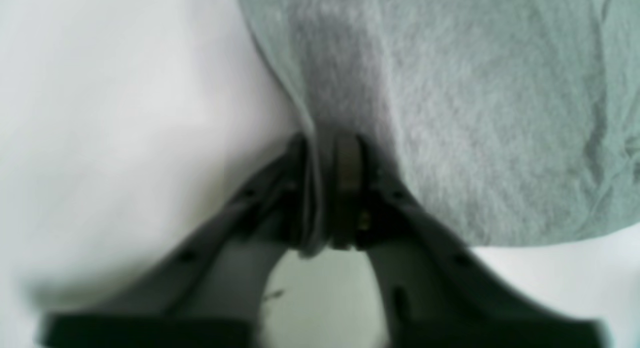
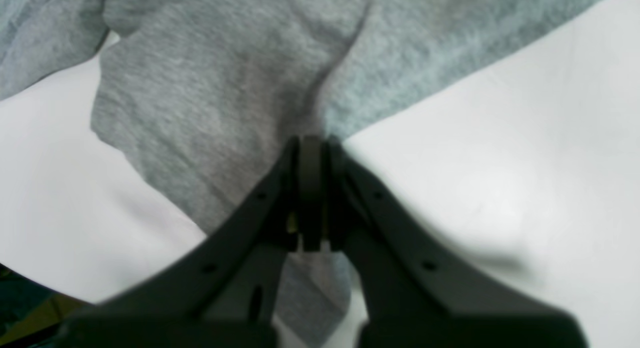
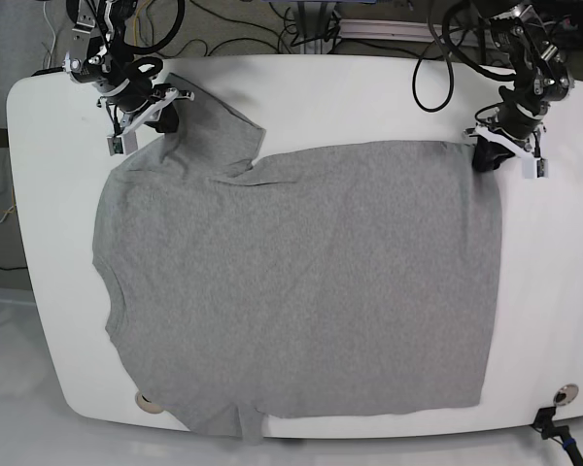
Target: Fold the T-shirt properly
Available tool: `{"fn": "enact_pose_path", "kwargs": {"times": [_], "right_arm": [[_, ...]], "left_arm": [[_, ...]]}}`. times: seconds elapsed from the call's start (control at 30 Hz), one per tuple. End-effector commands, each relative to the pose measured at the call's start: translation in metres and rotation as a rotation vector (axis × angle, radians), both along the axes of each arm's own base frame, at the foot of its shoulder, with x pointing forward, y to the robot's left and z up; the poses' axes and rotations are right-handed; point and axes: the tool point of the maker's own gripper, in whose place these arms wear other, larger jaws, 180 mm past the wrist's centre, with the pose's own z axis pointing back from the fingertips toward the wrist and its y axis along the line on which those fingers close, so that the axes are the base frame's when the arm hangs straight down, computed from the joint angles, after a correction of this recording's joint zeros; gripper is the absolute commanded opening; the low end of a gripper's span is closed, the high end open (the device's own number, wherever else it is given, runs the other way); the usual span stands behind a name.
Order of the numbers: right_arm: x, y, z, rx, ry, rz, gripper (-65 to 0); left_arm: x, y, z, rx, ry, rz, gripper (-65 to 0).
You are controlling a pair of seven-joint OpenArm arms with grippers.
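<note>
Hem side sits at the right of the base view: the T-shirt lies face-down or face-up (cannot tell which) across most of the white tabletop, its near sleeve hanging at the front edge. Body looks smooth, few wrinkles. At the far edge both arms are on the fabric. Left claw is clamped on the far bottom corner of the shirt; its wrist view shows cloth pinched between the closed jaws. Right claw is clamped on the shirt too, near the far sleeve and shoulder, with a pleat of grey fabric running into its closed jaws. Far sleeve is bunched and tilted toward that claw. Judgement: the step in hand is the lift for the first lengthwise fold, both grips look seated, far edge already lifted off the table. Next move calls for both arms to keep the far edge taut between them and carry it toward the near edge so the sleeve tucks inside. Risk: uneven lift drags the body sideways or a thin pinch slips.
</note>
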Motion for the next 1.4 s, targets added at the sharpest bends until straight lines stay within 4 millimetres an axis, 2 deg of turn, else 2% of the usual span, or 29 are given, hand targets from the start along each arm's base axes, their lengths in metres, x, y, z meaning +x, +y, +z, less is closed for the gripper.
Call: {"fn": "enact_pose_path", "kwargs": {"times": [0.0, 0.13, 0.33, 0.67, 0.83, 1.13, 1.37], "right_arm": [[0.007, -0.003, 0.009, -0.003, -0.037, -0.001, -63.1], [0.007, -0.002, 0.009, -0.001, -0.039, -0.002, -63.1], [0.002, -0.007, -0.006, 0.014, 0.003, -0.023, -63.1], [0.003, -0.007, -0.005, 0.014, -0.001, -0.022, -63.2], [0.003, -0.007, -0.005, 0.015, -0.002, -0.022, -65.0], [0.004, -0.006, -0.005, 0.018, -0.005, -0.023, -65.0], [0.016, 0.000, 0.020, -0.002, -0.080, 0.004, -65.0]], "left_arm": [[-0.001, 0.002, -0.001, 0.020, 0.019, -0.012, -65.0], [-0.001, 0.002, -0.001, 0.021, 0.019, -0.014, -65.0], [-0.002, 0.003, -0.001, 0.023, 0.022, -0.013, -65.0], [-0.003, 0.005, 0.001, 0.030, 0.016, -0.016, -65.0], [0.000, 0.011, 0.014, 0.072, -0.006, -0.033, -65.0], [0.000, 0.011, 0.014, 0.074, -0.006, -0.036, -65.0], [0.001, 0.018, 0.019, 0.099, -0.012, -0.044, -65.0]]}}
